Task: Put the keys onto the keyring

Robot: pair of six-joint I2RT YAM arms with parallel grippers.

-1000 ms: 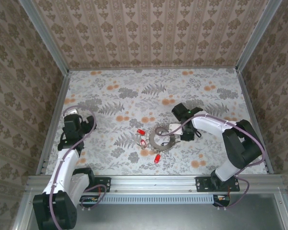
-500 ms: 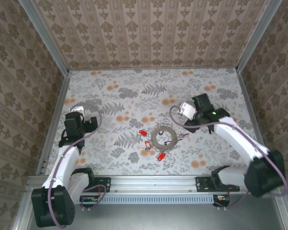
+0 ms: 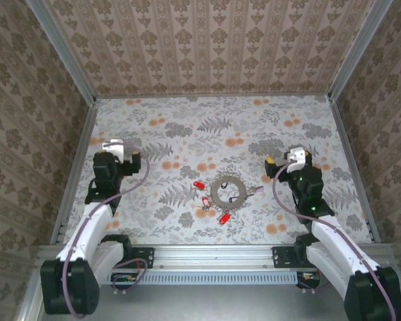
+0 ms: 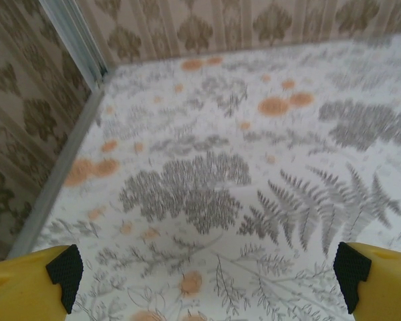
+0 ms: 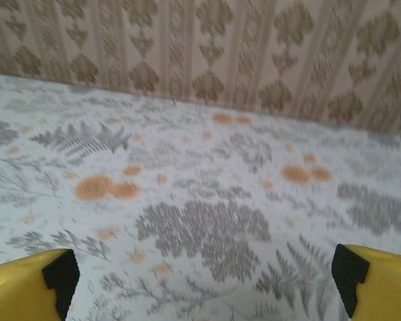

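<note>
The keyring (image 3: 227, 192), a flat grey metal ring, lies on the floral table at mid-front. Small keys lie around it: a red-headed one (image 3: 198, 184) to its left, another (image 3: 223, 218) just below it, and a third (image 3: 205, 200) at its lower left edge. A pale tag (image 3: 257, 191) lies at its right. My right gripper (image 3: 285, 159) is off to the right of the ring, apart from it, open and empty; in the right wrist view it (image 5: 204, 275) frames bare table. My left gripper (image 3: 128, 160) hovers far left, open and empty (image 4: 208, 267).
The patterned table surface (image 3: 207, 134) stretches back to wallpapered walls on three sides. A metal rail (image 4: 60, 167) runs along the left wall close to my left gripper. The arm bases stand on the near rail (image 3: 214, 254).
My right gripper has opened, let go of the ring area and swung back to the right, away from the keyring. The left gripper has turned slightly. The ring and keys have shifted slightly to the right.
</note>
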